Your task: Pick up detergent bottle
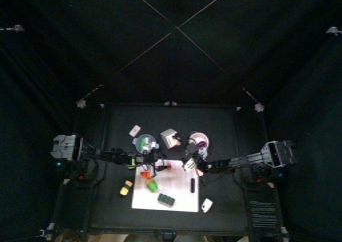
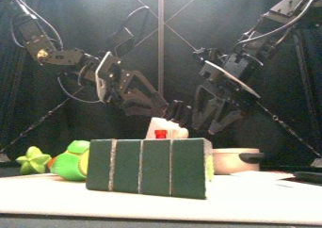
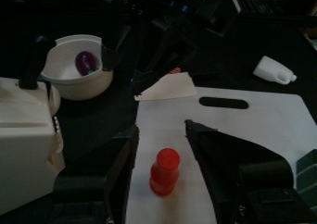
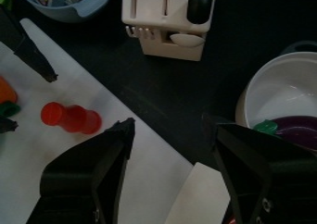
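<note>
A small red bottle (image 3: pixel 165 170) rests on a white cutting board (image 3: pixel 247 126); it also shows in the right wrist view (image 4: pixel 69 118). My left gripper (image 3: pixel 161 141) is open, with one jaw on each side of the bottle and neither touching it. My right gripper (image 4: pixel 176 131) is open and empty above the dark table beside the board's edge, a little apart from the bottle. In the front view both grippers hang behind a green box (image 2: pixel 149 168), the left (image 2: pixel 138 98) and the right (image 2: pixel 208 109).
A white bowl (image 4: pixel 266 93) holding something purple and a white knife block (image 4: pixel 173 19) stand beyond the board. A green toy frog (image 2: pixel 73 161) and a green star (image 2: pixel 30 160) lie at the front left. A small white object (image 3: pixel 277 72) lies past the board.
</note>
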